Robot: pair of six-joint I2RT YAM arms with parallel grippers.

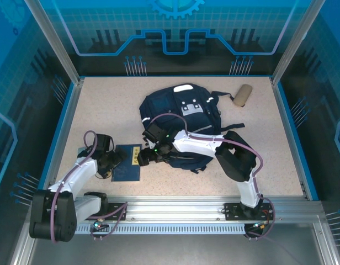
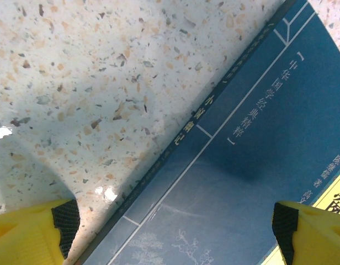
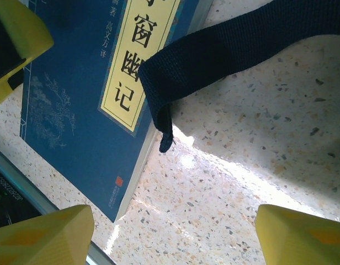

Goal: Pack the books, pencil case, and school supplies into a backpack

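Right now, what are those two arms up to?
Left gripper, right gripper open at the book. Book flat on table, not yet packed. Backpack strap lies across its edge.

Saw a speckled beige tabletop (image 1: 104, 110) edged in blue. Found a navy backpack (image 1: 170, 107) lying flat near its middle, white patches toward the far side. Noted a tan pencil case (image 1: 243, 95) well apart to the right, near the far right corner. Spotted a navy book (image 1: 126, 165) flat near the front left, yellow label up, just beside the backpack. Saw a dark strap (image 3: 242, 33) resting on the bare surface, its end lying across the book's edge.
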